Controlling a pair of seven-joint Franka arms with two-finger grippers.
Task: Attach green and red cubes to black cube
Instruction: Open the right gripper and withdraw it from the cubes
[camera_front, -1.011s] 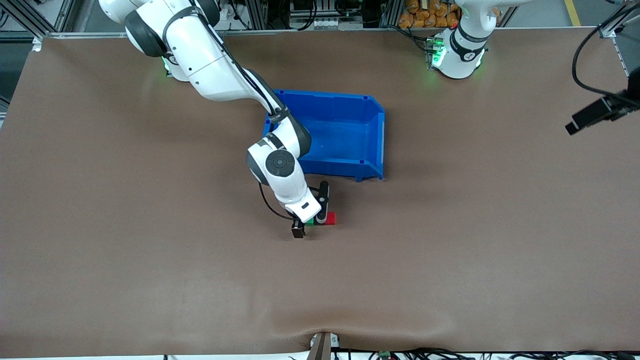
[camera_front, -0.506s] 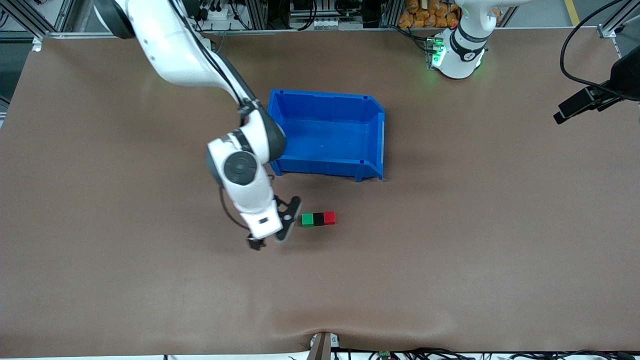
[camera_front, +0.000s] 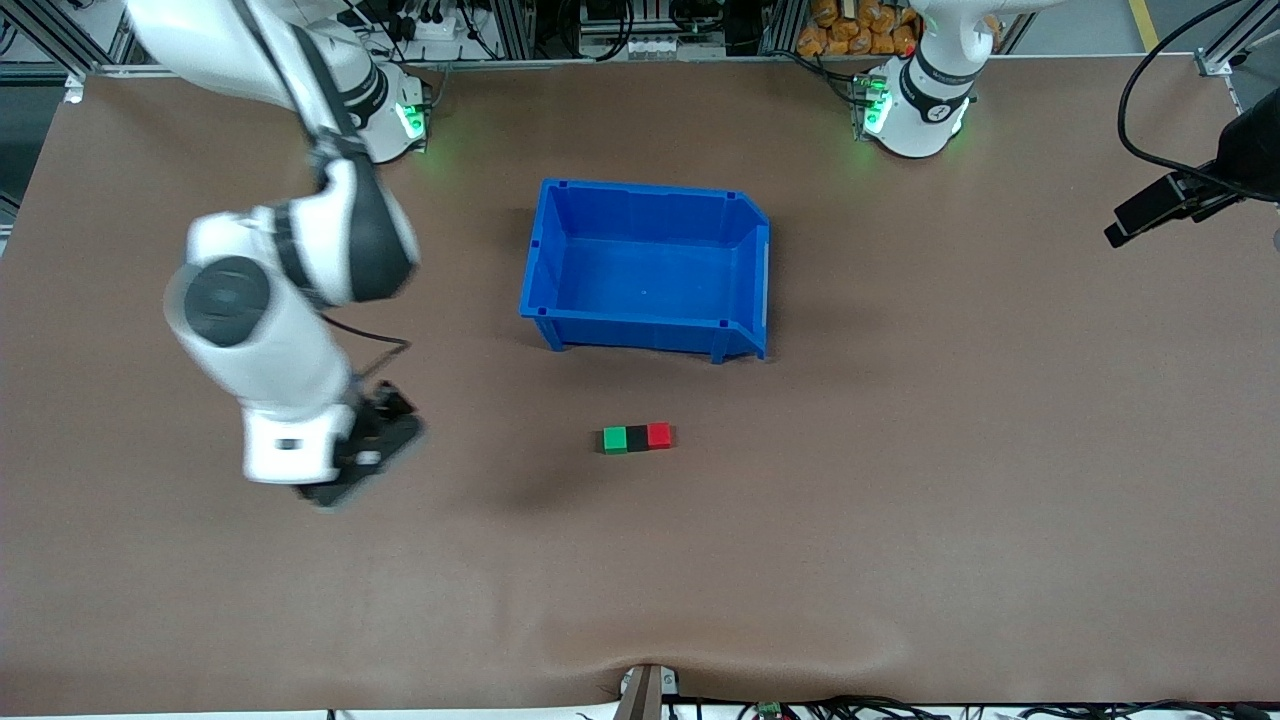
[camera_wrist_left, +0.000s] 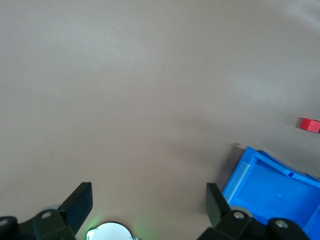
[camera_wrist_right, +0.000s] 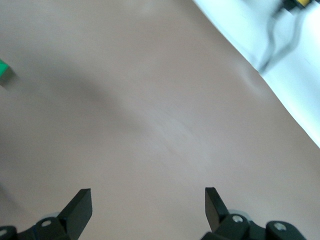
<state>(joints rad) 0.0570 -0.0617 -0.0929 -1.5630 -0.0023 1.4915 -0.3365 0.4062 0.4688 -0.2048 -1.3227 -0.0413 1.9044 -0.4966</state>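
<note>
The green cube (camera_front: 615, 439), the black cube (camera_front: 636, 437) and the red cube (camera_front: 658, 435) lie in one touching row on the brown table, black in the middle, nearer the front camera than the blue bin (camera_front: 650, 190). My right gripper (camera_front: 362, 452) is open and empty over bare table, well away from the row toward the right arm's end. In the right wrist view the right gripper (camera_wrist_right: 148, 197) shows nothing between its fingers, and the green cube (camera_wrist_right: 4, 70) is at the edge. My left gripper (camera_wrist_left: 149, 192) waits open, high over the left arm's end; the red cube (camera_wrist_left: 309, 124) shows far off.
The blue bin (camera_wrist_left: 270, 185) stands open-topped mid-table with nothing in it. The left arm's base (camera_front: 915, 100) and the right arm's base (camera_front: 385, 110) stand at the table's edge farthest from the front camera. The table cover (camera_front: 640, 650) lies smooth near the front edge.
My right gripper has drawn away from the cube row toward the right arm's end and risen. The three cubes stay joined in place. The left arm has shifted only slightly.
</note>
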